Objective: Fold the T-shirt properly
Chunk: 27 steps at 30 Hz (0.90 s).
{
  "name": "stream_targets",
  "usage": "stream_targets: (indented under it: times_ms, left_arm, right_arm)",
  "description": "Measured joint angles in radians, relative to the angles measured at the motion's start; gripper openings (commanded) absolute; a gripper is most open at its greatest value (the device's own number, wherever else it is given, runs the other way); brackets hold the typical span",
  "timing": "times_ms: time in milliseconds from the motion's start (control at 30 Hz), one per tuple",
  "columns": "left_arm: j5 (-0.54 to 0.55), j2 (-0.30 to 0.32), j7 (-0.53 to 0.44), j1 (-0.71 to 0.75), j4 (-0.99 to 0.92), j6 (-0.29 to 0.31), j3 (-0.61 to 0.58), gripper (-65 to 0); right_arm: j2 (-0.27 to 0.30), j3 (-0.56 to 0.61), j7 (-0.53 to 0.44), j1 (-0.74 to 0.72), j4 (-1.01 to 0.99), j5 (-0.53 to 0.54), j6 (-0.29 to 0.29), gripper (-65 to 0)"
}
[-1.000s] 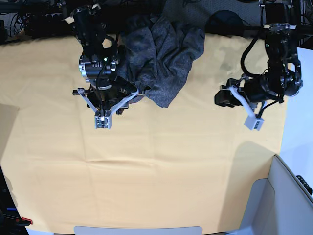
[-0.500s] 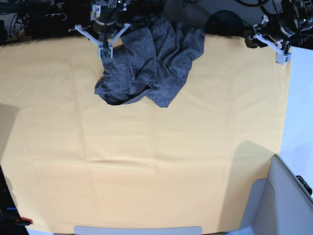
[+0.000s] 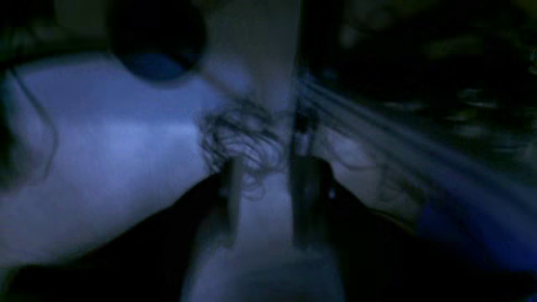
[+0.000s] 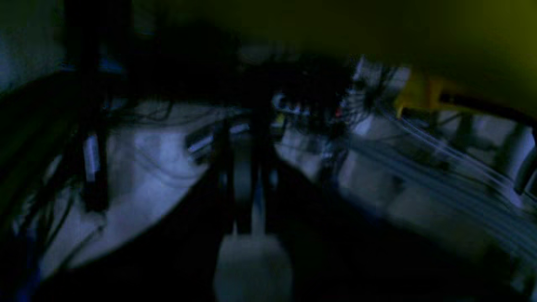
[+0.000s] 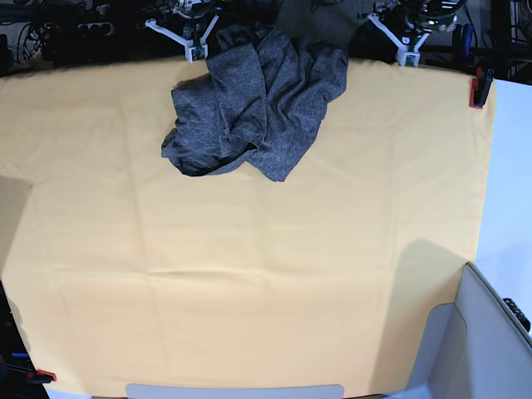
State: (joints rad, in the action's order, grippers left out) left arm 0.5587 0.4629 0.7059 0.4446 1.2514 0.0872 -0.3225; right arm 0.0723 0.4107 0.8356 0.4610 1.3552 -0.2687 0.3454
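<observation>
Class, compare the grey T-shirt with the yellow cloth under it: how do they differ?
Colour: the T-shirt is mottled dark grey, the yellow cloth plain. Pose: the T-shirt lies bunched in a heap, the yellow cloth spread flat. Extent: the T-shirt covers a small far patch, the yellow cloth most of the view. Both are fabric.

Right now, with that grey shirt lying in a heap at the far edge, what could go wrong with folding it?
The T-shirt is bunched in overlapping layers, so a grab may catch several at once and drag the heap instead of spreading it. Part of it hangs over the far edge of the yellow table cover; a tug there might pull it off. Both wrist views are dark and blurred, so aiming could be poor.
</observation>
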Motion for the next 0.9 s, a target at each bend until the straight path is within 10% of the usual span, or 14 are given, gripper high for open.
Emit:
stream_targets:
  times_ms: [233,467,900]
  left_arm:
    - [-0.029,-0.054,-0.277,-0.236,-0.44,-0.013,-0.316,-45.2]
    - [-0.027,-0.152,-0.354,-0.31,-0.651,-0.002,-0.382,-45.2]
    - [-0.03,-0.273,-0.509,-0.384,-0.814,-0.009,-0.378,-45.1]
  right_arm:
    - [-0.04,-0.01,-0.362,-0.209,-0.52,0.205,-0.004,-62.3]
    - [-0.077,-0.009,-0.637,-0.284,-0.862,0.382,-0.016,-62.1]
    - [-0.089,-0.009,-0.705,-0.353,-0.924,0.803,-0.016,-61.9]
